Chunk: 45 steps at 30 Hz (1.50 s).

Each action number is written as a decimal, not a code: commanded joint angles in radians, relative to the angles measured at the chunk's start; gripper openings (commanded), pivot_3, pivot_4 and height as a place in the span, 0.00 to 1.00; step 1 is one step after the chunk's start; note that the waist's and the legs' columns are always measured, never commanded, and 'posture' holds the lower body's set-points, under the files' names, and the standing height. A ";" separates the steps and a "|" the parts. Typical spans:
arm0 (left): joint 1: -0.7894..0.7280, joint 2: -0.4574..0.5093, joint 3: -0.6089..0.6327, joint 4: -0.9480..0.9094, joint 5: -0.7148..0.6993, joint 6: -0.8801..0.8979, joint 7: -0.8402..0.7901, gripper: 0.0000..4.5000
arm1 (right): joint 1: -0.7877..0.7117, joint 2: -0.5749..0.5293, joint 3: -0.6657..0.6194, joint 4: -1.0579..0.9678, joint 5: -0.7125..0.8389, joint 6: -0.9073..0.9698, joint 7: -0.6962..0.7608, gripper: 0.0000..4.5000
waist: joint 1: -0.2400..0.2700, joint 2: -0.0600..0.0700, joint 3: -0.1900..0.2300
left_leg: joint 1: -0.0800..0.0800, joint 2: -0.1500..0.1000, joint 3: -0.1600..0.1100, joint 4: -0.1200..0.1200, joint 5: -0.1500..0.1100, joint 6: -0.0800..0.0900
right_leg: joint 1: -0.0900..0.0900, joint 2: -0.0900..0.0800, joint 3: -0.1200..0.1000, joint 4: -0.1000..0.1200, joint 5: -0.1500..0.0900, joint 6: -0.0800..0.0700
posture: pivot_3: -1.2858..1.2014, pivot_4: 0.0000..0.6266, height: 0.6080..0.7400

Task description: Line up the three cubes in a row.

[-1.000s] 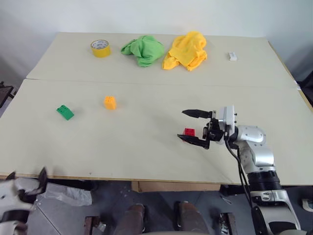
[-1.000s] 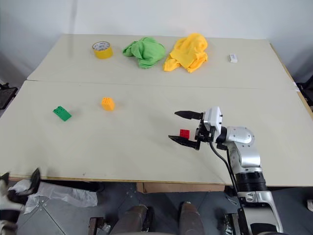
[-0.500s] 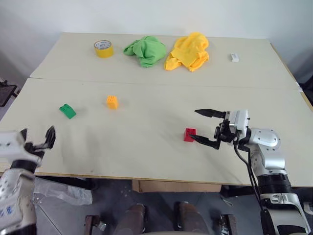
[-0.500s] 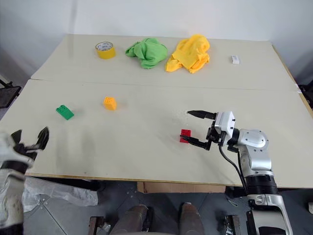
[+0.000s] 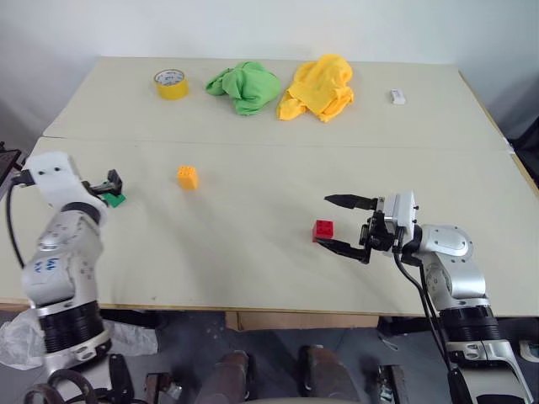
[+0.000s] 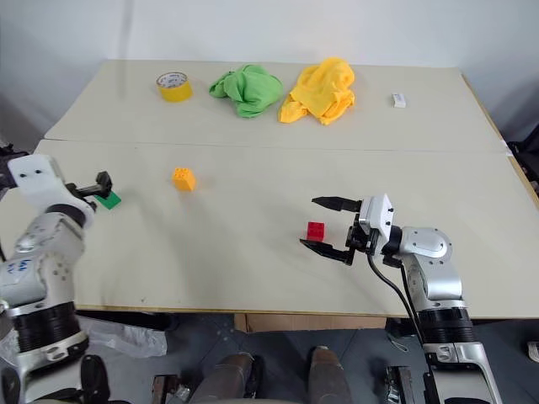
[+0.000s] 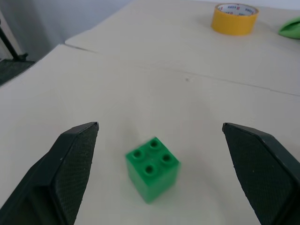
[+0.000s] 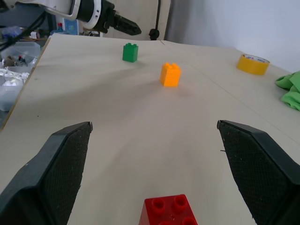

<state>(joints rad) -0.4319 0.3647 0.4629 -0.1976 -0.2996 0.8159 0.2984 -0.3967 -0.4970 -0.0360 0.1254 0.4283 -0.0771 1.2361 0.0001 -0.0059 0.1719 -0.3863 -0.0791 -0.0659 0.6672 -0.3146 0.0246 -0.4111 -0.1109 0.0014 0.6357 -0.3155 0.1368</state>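
The pale bench (image 5: 253, 261) carries everything. At its far edge lie a yellow cloth (image 5: 318, 87), a green cloth (image 5: 245, 86) and a yellow tape roll (image 5: 172, 83). The right gripper (image 5: 344, 225) lies level, fingers spread wide — the red cube (image 5: 323, 230) sits just at their tips, ungripped. At the left, the left gripper (image 7: 161, 154) (fingers also wide apart) faces the green cube (image 7: 152, 168), not touching it. The orange-yellow cube (image 5: 187, 177) stands between, nearer the green.
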 commanded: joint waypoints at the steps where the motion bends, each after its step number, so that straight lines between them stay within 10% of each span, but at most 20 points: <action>1: -0.027 -0.050 0.018 -0.052 0.069 0.007 0.111 1.00 | -0.016 -0.003 -0.009 -0.026 0.024 0.012 -0.005 1.00 | -0.001 0.000 0.000 | 0.000 0.000 0.000 0.000 0.000 0.000 | 0.000 0.000 0.000 0.000 0.000 0.000 | 0.52 0.24 1.00; 25: -0.233 -0.126 0.021 0.407 0.204 -0.249 0.254 1.00 | 0.063 -0.037 -0.006 -0.152 0.048 0.134 -0.029 1.00 | 0.007 -0.001 0.000 | -0.001 -0.001 0.000 0.001 0.000 0.000 | 0.000 -0.001 -0.006 0.000 0.000 0.000 | 0.52 0.24 1.00; 35: -0.196 -0.144 0.044 0.377 0.157 -0.224 0.206 0.40 | 0.069 -0.036 -0.011 -0.165 0.043 0.138 -0.051 1.00 | 0.009 -0.001 0.000 | -0.001 -0.001 0.000 0.001 0.000 0.000 | 0.000 -0.002 -0.008 0.000 0.000 0.000 | 0.52 0.24 1.00; 45: 0.089 0.140 0.022 0.130 -0.166 -0.489 -0.692 0.33 | 0.118 -0.073 -0.121 -0.189 0.082 0.160 -0.135 1.00 | 0.000 -0.001 0.000 | -0.001 0.001 0.000 0.001 0.000 -0.001 | 0.001 -0.003 -0.010 -0.002 0.000 -0.001 | 0.52 0.24 1.00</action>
<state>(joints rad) -0.3445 0.4733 0.4832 0.0069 -0.3845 0.3634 -0.2353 -0.2792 -0.5560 -0.1155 -0.0198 0.4717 0.0761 1.1124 0.0003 -0.0068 0.1718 -0.3871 -0.0779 -0.0656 0.6681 -0.3145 0.0237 -0.4091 -0.1147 -0.0089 0.6316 -0.3159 0.1356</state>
